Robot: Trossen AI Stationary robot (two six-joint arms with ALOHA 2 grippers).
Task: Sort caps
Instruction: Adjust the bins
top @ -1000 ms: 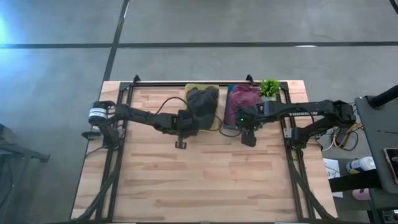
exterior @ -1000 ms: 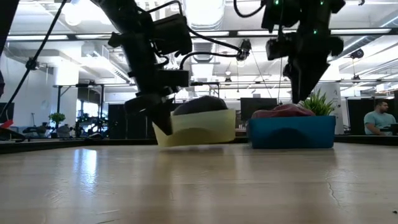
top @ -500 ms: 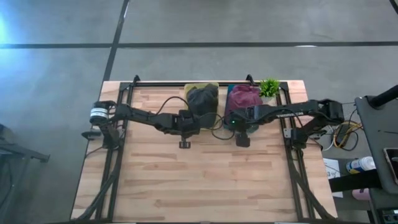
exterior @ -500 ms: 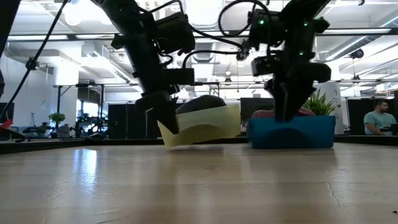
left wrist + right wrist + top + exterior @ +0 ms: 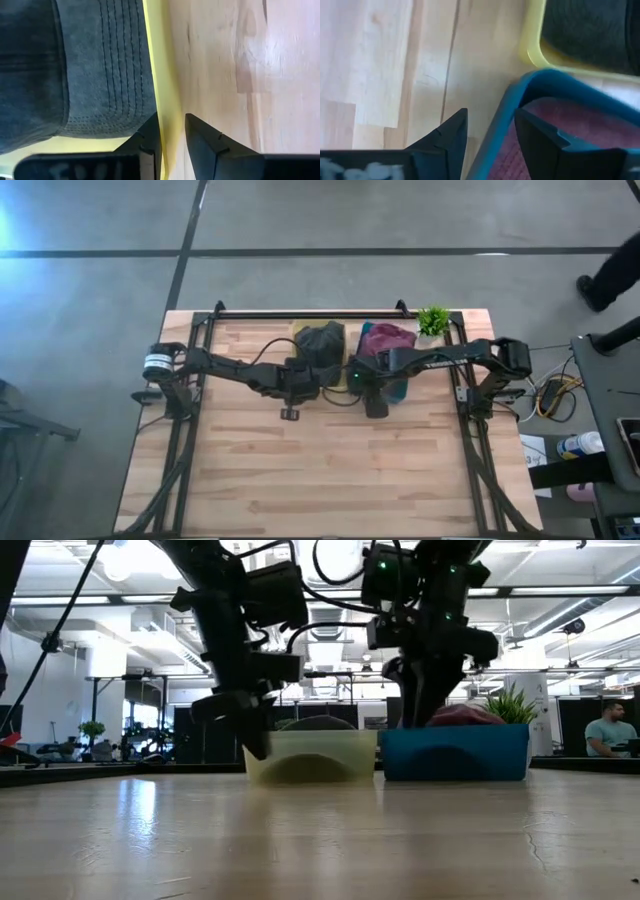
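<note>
Olive-grey caps [image 5: 322, 340] in yellow bin [image 5: 312, 756]; maroon caps [image 5: 388, 338] in teal bin [image 5: 455, 752]. Bins side by side at table [image 5: 330, 470] far edge, flat on the surface. Left gripper [image 5: 172, 137] part open astride yellow bin's near wall, one finger inside, one outside. Right gripper [image 5: 490, 135] closing astride teal bin's rim near its corner beside the yellow bin. Small green plant [image 5: 433, 320] just beyond teal bin.

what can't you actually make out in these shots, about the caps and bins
- How many caps lie in each bin: the grey cap and maroon cap each show only a top surface.
- The yellow bin interior, low view: its wall hides it.
- The teal bin, right wrist view: cut off by the edge.
</note>
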